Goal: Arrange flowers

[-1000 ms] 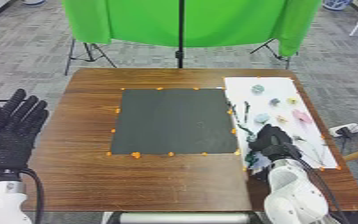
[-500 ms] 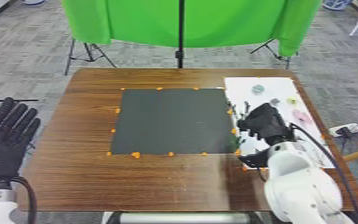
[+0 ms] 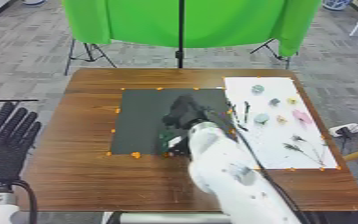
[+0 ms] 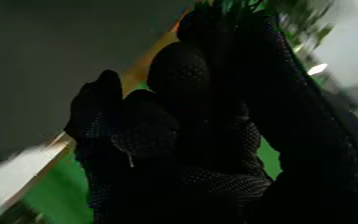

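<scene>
In the head view, my right hand [image 3: 184, 111] is over the dark square sheet [image 3: 140, 107], its fingers curled round a green sprig [image 3: 166, 136] that shows beside the wrist. In the right wrist view, leafy green [image 4: 307, 22] sticks out past the fingertips and thumb of my right hand [image 4: 202, 125]. On the white sheet [image 3: 273, 160] lie a pink flower [image 3: 302, 117], a yellow one [image 3: 292, 101], a teal one [image 3: 262, 118], a pale green one [image 3: 258, 89], and dark thin sprigs [image 3: 294, 147]. My left hand [image 3: 1, 155] is left of the table, fingers straight.
Orange tabs [image 3: 135, 155] edge the dark sheet on the brown table [image 3: 87, 180]. Behind the table stands a green backdrop [image 3: 220, 25] with a black pole [image 3: 181, 50]. A cable runs along my right arm.
My right hand has moved left from the white sheet to over the dark sheet with the green sprig, uncovering the white sheet's near part. The left hand has shifted slightly left and down.
</scene>
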Available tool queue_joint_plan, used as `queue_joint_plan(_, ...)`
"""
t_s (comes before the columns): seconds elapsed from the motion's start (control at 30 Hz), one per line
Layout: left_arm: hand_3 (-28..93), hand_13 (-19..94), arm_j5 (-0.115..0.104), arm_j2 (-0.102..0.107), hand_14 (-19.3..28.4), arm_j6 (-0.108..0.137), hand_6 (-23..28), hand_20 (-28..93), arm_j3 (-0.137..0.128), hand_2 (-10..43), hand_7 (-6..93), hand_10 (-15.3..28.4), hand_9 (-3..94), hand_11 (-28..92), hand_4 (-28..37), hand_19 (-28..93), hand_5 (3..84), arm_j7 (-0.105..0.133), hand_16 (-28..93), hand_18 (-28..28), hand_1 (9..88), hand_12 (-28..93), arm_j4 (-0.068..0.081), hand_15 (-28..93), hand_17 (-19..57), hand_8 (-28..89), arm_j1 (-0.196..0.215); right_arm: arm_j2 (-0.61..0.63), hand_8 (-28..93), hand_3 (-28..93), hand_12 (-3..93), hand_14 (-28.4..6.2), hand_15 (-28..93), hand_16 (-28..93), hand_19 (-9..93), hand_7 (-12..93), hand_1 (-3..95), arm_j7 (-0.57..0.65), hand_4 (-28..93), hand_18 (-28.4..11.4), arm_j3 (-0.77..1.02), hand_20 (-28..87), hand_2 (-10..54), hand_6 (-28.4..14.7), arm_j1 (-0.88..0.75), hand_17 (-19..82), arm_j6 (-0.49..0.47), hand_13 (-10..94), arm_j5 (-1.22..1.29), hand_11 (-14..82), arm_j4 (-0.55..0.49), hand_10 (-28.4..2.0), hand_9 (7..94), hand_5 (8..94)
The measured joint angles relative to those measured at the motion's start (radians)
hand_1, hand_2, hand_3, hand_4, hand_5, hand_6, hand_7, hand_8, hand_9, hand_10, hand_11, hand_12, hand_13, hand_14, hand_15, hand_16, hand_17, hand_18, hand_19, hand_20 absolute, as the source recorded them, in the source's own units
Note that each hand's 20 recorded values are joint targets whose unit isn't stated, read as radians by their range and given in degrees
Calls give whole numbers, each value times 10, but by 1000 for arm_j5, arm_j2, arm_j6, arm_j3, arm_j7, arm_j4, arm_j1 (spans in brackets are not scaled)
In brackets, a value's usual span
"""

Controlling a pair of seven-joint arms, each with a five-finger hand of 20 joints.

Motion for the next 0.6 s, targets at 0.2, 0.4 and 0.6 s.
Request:
queue_joint_plan(0.2,714,317,-4,18,130,16,67,122,15,107,91,132,384,129,-283,274,427,9,-6,137,245,97,0,132,-28,-95,-6,-134,162,676,401,-139,779,371,873,361,562,-2,-283,-275,-78,396,-95,-39,55,380,-16,729,-68,503,135,-154,784,801)
queue_joint_plan(0.4,715,317,-4,47,129,22,68,123,46,107,91,132,385,129,-283,274,428,9,-7,137,245,96,5,130,-28,-95,-40,-237,122,686,393,-138,768,357,882,359,557,16,-283,-276,-91,360,-95,-41,50,377,34,723,-147,470,249,-155,783,791)
queue_joint_plan(0.6,715,317,-4,54,129,23,67,122,56,107,91,132,384,130,-283,273,427,7,-6,137,246,97,11,132,-28,-95,-62,-269,64,696,384,-139,766,351,883,312,538,45,-282,-276,-86,343,-95,-51,37,367,75,715,-177,436,294,-157,773,763)
